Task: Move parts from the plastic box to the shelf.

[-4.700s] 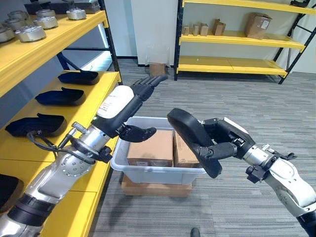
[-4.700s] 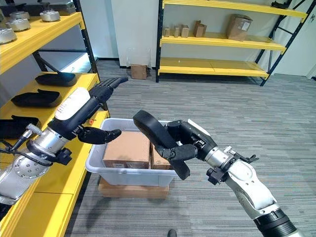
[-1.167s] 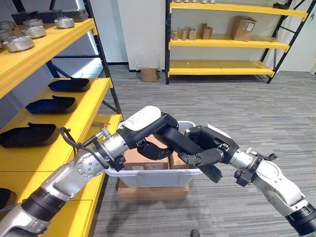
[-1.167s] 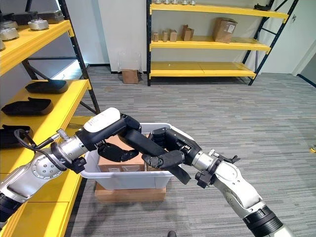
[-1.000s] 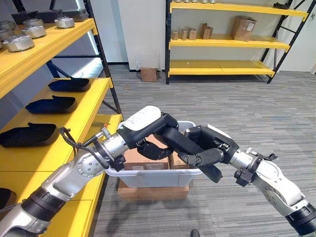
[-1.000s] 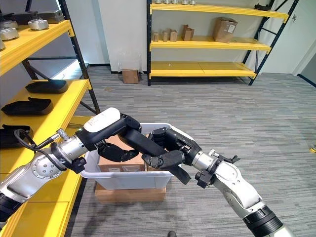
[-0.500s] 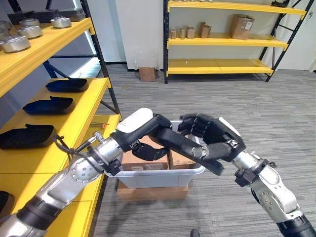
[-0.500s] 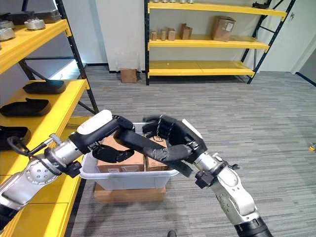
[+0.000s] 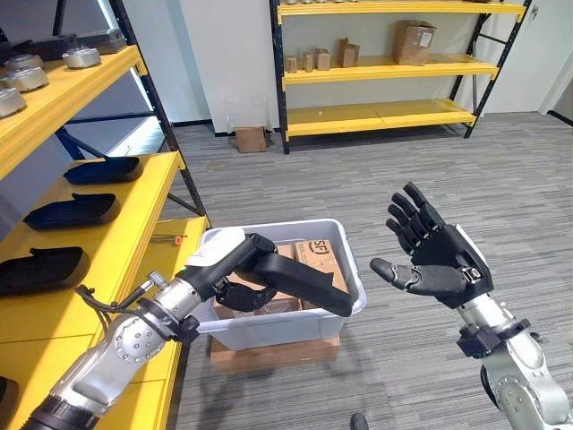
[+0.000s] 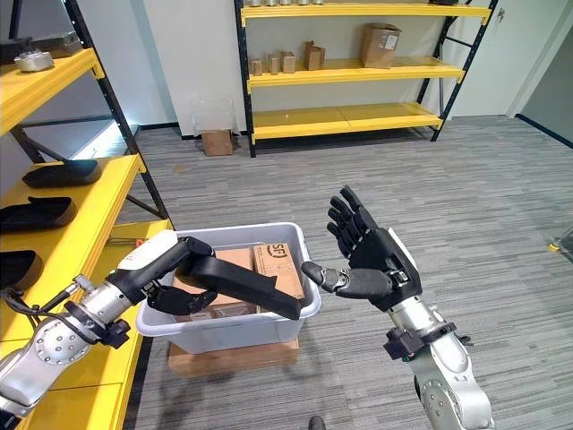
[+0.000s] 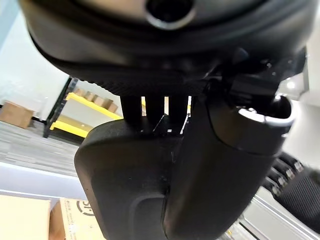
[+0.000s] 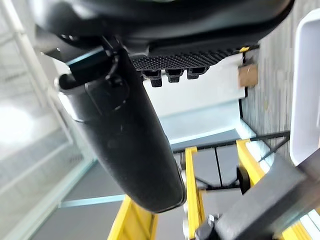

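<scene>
The left hand [image 9: 235,285] is gripping a long black part [image 9: 300,282] over the plastic box [image 9: 349,305], apparently clear of the cartons inside. The right hand [image 9: 436,262] is hovering with fingers spread, holding nothing. Next, the part needs swinging to the yellow shelf [image 9: 134,235].

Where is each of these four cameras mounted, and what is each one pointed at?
Left eye view: on the head, looking down at the plastic box; left hand holds the black part, right hand is spread open.
Right eye view: beside it, same scene slightly shifted.
Left wrist view: on the left wrist, looking along the thumb clamped on the black part.
Right wrist view: on the right wrist, looking along the thumb toward the yellow shelf.
Both wrist views share the box.
</scene>
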